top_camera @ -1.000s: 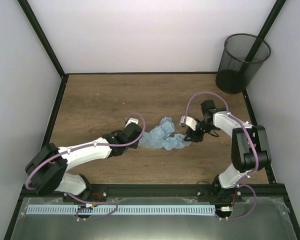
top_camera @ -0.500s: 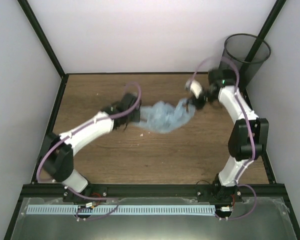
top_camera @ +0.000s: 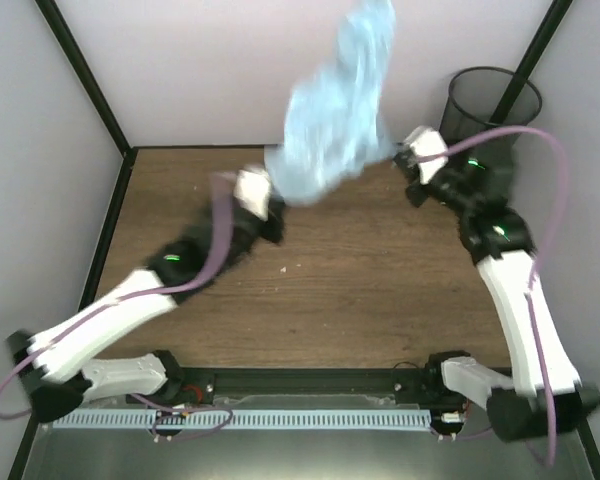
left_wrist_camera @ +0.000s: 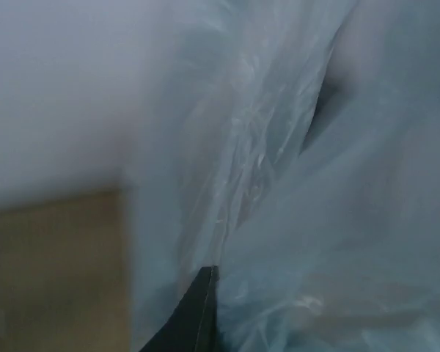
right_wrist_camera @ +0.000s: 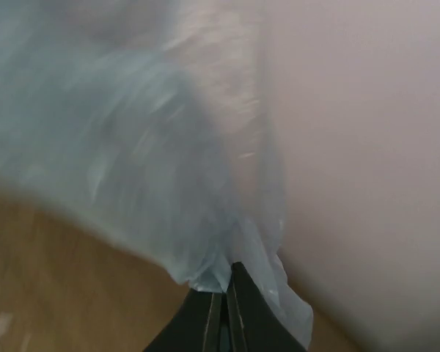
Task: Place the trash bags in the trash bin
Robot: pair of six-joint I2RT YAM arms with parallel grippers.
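Trash bag (top_camera: pixel 330 120) – no longer crumpled on the table (top_camera: pixel 330 300), where it was seen a second ago between the two grippers. It is now held aloft, stretched and billowing, its upper part blurred against the back wall in the top view. It is off the wood altogether and hangs left of the trash bin (top_camera: pixel 467 110), not over the bin's mouth and not inside it.

Left gripper (top_camera: pixel 272 200) has been raised and carried toward the back of the table. In its wrist view a dark closed wedge (left_wrist_camera: pixel 199 315) is seen with blue film (left_wrist_camera: pixel 279 183) running out of its tip, so a pinch on the bag is read. Right gripper (top_camera: pixel 408 165) has been swung up and back until it sits just beside the bin's near-left side. Its fingers (right_wrist_camera: pixel 214 312) are pressed together on a gathered fold of the film (right_wrist_camera: pixel 154 161).

Judged stage: lift and shaking open under way, transfer and deposit not yet made. The spread film looks broader than the bin's opening – it would need to be gathered or lowered right end first. Otherwise some film is likely to be left draped over the rim. Motion blur is heavy in all three views, so the handle loops and lettering cannot be made out.
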